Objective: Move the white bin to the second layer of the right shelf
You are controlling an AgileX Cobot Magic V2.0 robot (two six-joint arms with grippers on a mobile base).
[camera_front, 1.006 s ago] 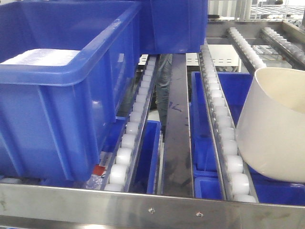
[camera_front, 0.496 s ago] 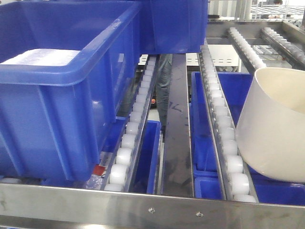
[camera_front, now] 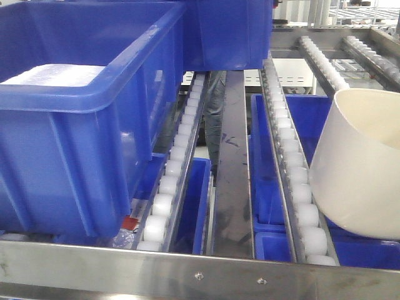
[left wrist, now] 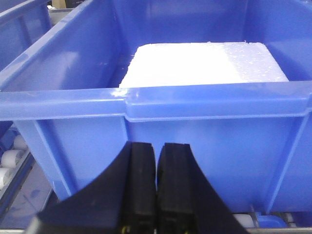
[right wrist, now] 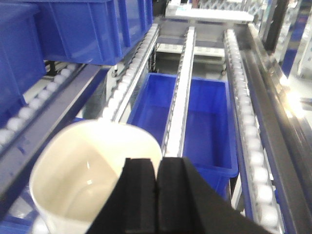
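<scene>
From my station, working left to right with the white bin (camera_front: 362, 165) as my landmark: far to its left a large blue crate (camera_front: 81, 119) sits on the roller lanes, a white slab (left wrist: 202, 63) lying inside it. My left tool (left wrist: 157, 185) hangs just in front of that crate's near wall, its fingers pressed together on nothing. Between crate and bin run the roller rails (camera_front: 172, 181) and a dark centre rail (camera_front: 230, 169), with more blue bins (right wrist: 187, 117) on the level below.

The white bin rests tilted on the right-hand lane of the right shelf second layer (camera_front: 294, 181), near the front steel beam (camera_front: 187, 269), its wall touching the rollers. I judge no placing step to be under way. From the right wrist view my right tool (right wrist: 157, 195) sits directly above the bin's near rim, and its fingers look closed together with no gap. Whether they pinch the rim I cannot tell, since the contact is hidden beneath them.

Next I'd want to confirm the bin has settled flat across both roller rails, then lift that tool clear without dragging the rim; tilted as it is, it could rock or roll down the slope.
</scene>
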